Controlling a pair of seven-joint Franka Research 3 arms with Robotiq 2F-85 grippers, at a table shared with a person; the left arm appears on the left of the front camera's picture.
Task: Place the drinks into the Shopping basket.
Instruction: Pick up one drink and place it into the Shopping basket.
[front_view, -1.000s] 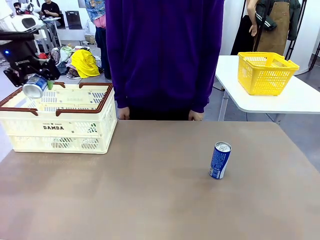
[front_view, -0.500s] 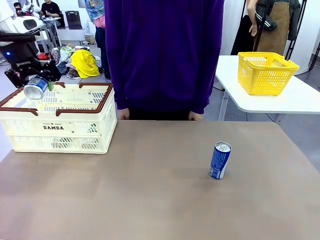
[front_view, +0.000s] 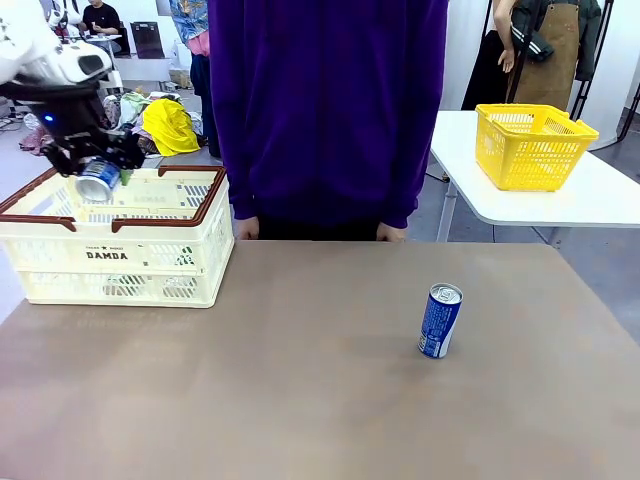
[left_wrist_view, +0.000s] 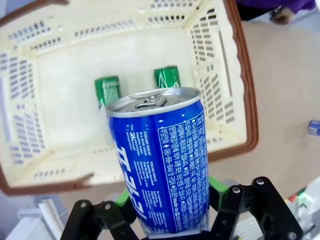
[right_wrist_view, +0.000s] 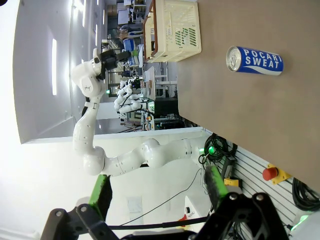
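You have a brown table (front_view: 300, 400) in a busy workshop, with a person in a purple top (front_view: 330, 100) standing at its far edge and a small yellow basket (front_view: 535, 145) on a side table far right. The big cream basket (front_view: 120, 255) sits at the far left of the table.

Your left gripper (front_view: 100, 168) is clamped on a blue can (front_view: 98, 181), held tilted in the air. Over the last second it has carried that can from above the basket's left rim to further right, so it now hangs over the open inside. In the left wrist view, the held can (left_wrist_view: 160, 160) is above bare basket floor, with two green cans (left_wrist_view: 107, 90) already lying at the bottom. That looks like a fair spot to lower and let go.

Your right gripper (right_wrist_view: 156, 192) stands spread wide with nothing between its fingers. A second blue can (front_view: 440, 320) is upright on the table to the right, well apart from the basket; by my reading it goes in next.
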